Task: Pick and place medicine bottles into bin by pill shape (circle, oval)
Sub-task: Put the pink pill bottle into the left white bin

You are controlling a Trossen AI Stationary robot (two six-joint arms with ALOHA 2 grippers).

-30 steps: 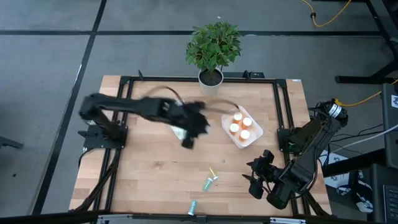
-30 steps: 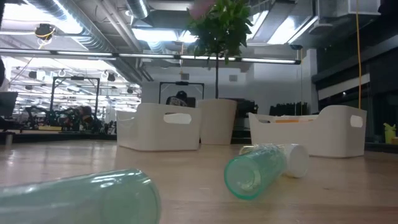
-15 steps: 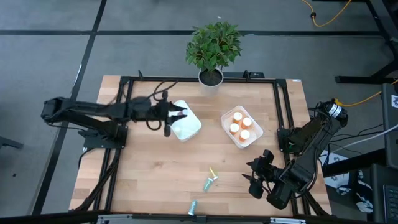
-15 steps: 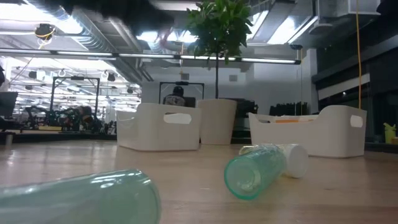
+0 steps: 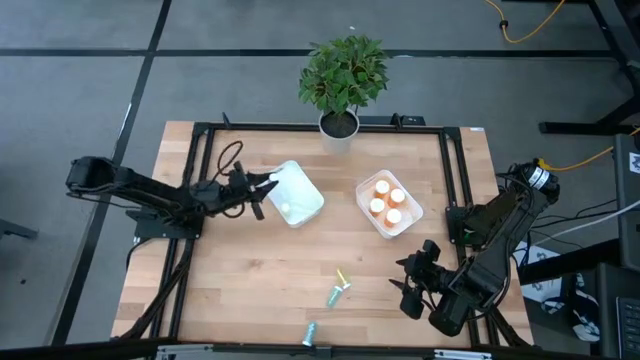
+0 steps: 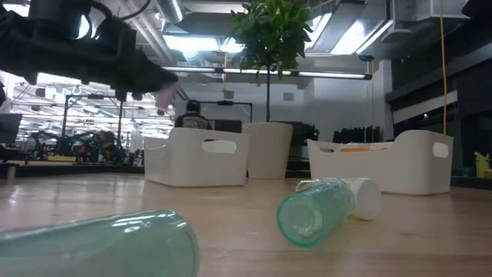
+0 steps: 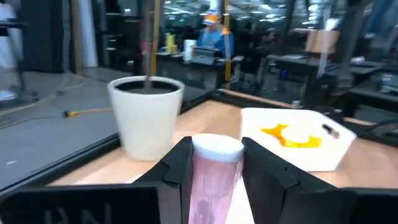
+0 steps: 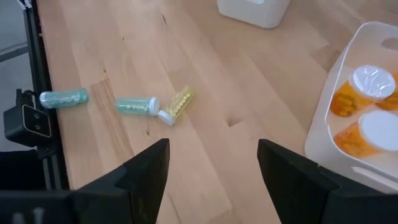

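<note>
While the right pincer (image 5: 412, 283) waits with fingers spread apart at the near right edge of the light wooden worktop (image 5: 250, 270), the left pincer (image 5: 258, 188) is clamped on a small purple medicine bottle with a white cap (image 7: 213, 177), just beside the left white plastic bin (image 5: 294, 194). 4 orange bottles (image 5: 384, 203) stand in the right white bin (image 5: 410, 222). 3 more bottles – 2 pale teal (image 8: 137, 104), 1 yellow-green (image 8: 180, 100) – lie near the front edge.

Potted plant (image 5: 343, 78) in a white pot (image 7: 147, 116) — upright at the wooden table's (image 5: 250, 270) far edge, centre.
</note>
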